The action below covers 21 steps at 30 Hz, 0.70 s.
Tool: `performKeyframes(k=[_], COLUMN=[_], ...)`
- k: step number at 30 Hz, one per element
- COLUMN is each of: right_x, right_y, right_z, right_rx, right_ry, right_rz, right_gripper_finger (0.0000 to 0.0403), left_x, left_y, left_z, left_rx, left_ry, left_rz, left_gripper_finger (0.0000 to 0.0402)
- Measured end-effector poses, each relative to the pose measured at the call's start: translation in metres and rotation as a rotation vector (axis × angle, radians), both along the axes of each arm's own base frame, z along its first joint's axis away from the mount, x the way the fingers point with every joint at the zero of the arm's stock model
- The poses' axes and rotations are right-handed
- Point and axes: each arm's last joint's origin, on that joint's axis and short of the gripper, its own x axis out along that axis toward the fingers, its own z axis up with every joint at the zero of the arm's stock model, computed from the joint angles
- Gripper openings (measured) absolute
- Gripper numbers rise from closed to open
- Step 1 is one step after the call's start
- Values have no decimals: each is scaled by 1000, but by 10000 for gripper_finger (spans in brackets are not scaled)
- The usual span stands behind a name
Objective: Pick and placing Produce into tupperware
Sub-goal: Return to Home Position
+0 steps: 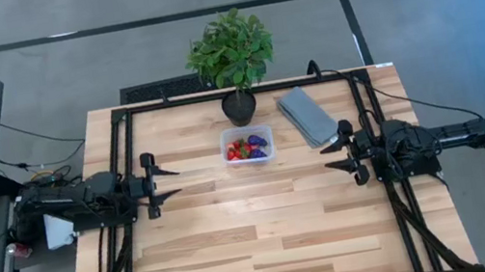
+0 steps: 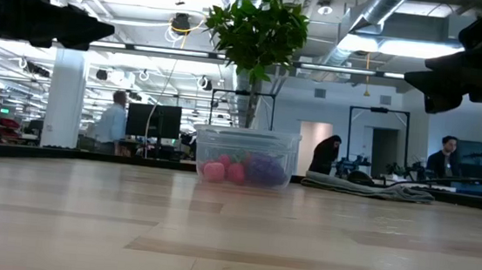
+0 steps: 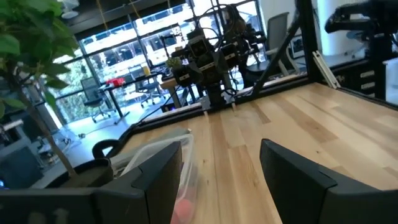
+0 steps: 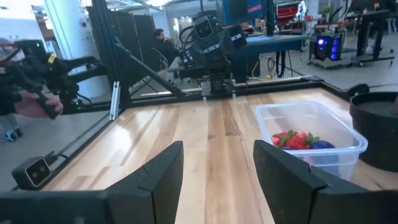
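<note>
The clear tupperware [image 1: 247, 146] stands on the table's far middle, in front of the plant pot, and holds the produce [image 1: 248, 147]: red strawberries and purple grape bunches [image 4: 297, 140]. My left gripper [image 1: 172, 182] hovers open at the table's left edge, pointing level toward the table's middle. My right gripper [image 1: 331, 155] hovers open at the right edge, pointing back at it. Both stand well away from the tupperware [image 2: 244, 156], with nothing between their fingers.
A black pot with a leafy plant [image 1: 240, 105] stands just behind the tub. A folded grey cloth [image 1: 306, 114] lies at the far right. Bare wood stretches across the near half of the table [image 1: 261, 250]. People show in the room beyond.
</note>
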Motion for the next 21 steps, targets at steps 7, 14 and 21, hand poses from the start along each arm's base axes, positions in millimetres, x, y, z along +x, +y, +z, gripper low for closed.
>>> performKeyframes(k=[7,14,21], right_x=[0,0,0], right_y=[0,0,0], right_z=[0,0,0], right_rx=[11,19,38], right_ry=[1,2,3], right_rz=[0,-1,-1], right_gripper_finger=[219,219,219], left_x=[0,0,0], left_y=[2,1,-1], left_z=[1,1,0], left_rx=[-103,-115,-177], left_ry=[-13,-7,2], left_rz=[61,23,-27], left_gripper_finger=[210,210,210])
